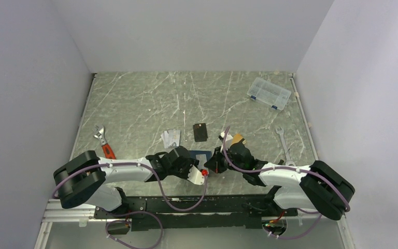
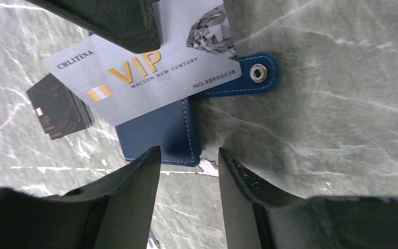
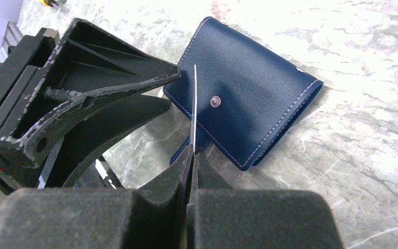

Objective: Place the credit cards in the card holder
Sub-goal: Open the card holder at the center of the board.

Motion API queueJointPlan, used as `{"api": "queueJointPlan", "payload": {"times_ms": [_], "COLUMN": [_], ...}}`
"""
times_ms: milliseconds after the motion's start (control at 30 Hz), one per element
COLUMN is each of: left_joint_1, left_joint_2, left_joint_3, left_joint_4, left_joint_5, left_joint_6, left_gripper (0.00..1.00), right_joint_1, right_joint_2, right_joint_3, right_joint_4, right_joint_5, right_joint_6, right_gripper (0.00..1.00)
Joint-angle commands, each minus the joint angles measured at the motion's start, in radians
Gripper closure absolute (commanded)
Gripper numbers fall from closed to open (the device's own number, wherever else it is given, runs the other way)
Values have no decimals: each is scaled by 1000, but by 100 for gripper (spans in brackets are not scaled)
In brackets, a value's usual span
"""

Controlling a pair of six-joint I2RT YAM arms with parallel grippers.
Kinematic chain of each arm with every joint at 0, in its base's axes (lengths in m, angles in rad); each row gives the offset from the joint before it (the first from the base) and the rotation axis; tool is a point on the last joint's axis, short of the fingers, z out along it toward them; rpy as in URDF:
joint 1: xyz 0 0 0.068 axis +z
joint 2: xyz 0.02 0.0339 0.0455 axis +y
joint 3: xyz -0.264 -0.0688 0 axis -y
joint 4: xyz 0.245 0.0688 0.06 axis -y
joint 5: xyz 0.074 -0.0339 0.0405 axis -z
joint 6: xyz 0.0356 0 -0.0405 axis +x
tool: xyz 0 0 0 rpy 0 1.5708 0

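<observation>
Your right hand [image 3: 192,155] pinches the silver card [image 2: 134,85] over the card holder [image 3: 254,109]; your left hand [image 2: 189,168] stands spread.

Bright, even, diffuse light fills the overhead view: the marbled table [image 1: 186,98] shows no glare, the arms cast only faint, soft-edged shadows beneath them, and small items look soft. In the left wrist view the silver VIP card [image 2: 150,78] is crisp, its print legible, with a mild brushed sheen, and it drops a shadow on the card holder [image 2: 160,135]. The fingers [image 2: 129,197] of the left gripper [image 2: 188,152] are dark and slightly soft near the lens. In the right wrist view the holder's leather is sharp with gentle highlights, while the pads [image 3: 249,218] of the right gripper [image 3: 192,155] blur close up.
</observation>
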Motion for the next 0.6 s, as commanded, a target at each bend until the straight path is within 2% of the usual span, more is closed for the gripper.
{"api": "queueJointPlan", "payload": {"times_ms": [0,267,567], "left_joint_1": [-16,-14,-14], "left_joint_2": [19,40,28], "left_joint_3": [-6,35,117], "left_joint_4": [94,111,-24], "left_joint_5": [-95,-150,-134], "left_joint_6": [38,16,-82], "left_gripper": [50,60,62], "right_joint_1": [16,36,71], "right_joint_2": [-10,-15,-9], "right_joint_3": [-4,-11,2], "right_joint_4": [-29,-33,-56], "right_joint_5": [57,78,114], "right_joint_6": [-22,-22,-28], "right_gripper": [100,100,100]}}
